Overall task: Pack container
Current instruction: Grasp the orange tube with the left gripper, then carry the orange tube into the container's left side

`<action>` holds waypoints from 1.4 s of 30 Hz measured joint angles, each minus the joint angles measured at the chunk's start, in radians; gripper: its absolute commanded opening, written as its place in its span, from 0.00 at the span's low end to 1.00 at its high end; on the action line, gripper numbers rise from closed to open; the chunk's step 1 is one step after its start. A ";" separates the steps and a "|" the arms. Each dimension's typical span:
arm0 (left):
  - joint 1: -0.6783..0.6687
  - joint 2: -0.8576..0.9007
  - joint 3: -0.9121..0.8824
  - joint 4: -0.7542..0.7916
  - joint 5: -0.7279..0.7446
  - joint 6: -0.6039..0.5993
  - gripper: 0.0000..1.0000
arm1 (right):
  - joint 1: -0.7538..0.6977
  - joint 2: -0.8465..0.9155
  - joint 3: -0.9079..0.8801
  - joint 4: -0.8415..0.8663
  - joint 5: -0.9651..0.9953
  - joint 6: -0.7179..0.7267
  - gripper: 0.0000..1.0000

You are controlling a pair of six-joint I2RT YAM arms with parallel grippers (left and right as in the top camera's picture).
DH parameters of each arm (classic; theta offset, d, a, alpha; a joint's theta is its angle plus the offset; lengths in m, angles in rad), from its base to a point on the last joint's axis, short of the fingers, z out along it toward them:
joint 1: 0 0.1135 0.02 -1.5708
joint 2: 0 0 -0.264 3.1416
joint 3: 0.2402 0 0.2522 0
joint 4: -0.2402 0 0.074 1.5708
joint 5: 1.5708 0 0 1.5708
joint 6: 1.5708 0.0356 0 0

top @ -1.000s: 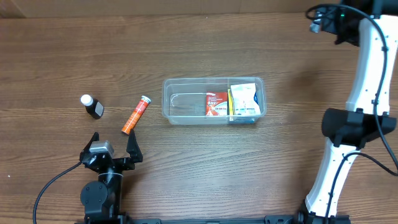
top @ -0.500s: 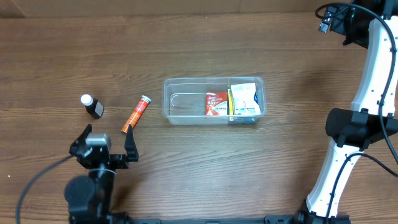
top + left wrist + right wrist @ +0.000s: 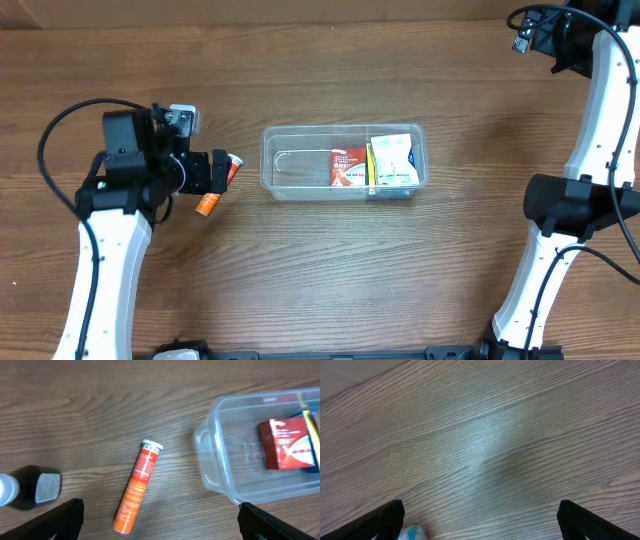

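The container (image 3: 295, 165) is a clear tub at the table's middle; it holds a red packet (image 3: 348, 167) and a white pouch (image 3: 393, 160) at its right end. In the left wrist view its left end (image 3: 220, 467) and the red packet (image 3: 285, 442) show. An orange tube (image 3: 136, 487) with a white cap lies left of the tub. My left gripper (image 3: 218, 172) hovers over the tube (image 3: 207, 206), jaws wide open and empty (image 3: 160, 522). My right gripper (image 3: 545, 28) is at the far right back, open over bare wood (image 3: 480, 520).
A small dark bottle with a white cap (image 3: 30, 492) lies left of the tube; the left arm hides it in the overhead view. A small blue-and-white thing (image 3: 412, 533) shows at the bottom edge of the right wrist view.
My left arm has swung from the front edge up to the tube and now covers the bottle and part of the tube. The right arm shifted slightly toward the far right corner.
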 measured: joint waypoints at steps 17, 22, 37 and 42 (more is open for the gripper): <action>0.000 0.355 0.011 0.225 -0.080 0.216 1.00 | 0.000 0.000 0.000 0.000 0.000 0.001 1.00; -0.015 0.394 0.011 0.218 -0.080 0.263 1.00 | 0.000 0.000 0.000 0.000 0.000 0.001 1.00; -0.066 0.500 0.007 0.198 -0.122 0.344 0.64 | 0.000 0.000 0.000 0.000 0.000 0.000 1.00; -0.066 0.505 0.006 0.195 -0.129 0.346 0.21 | 0.000 0.000 0.000 0.000 0.000 0.000 1.00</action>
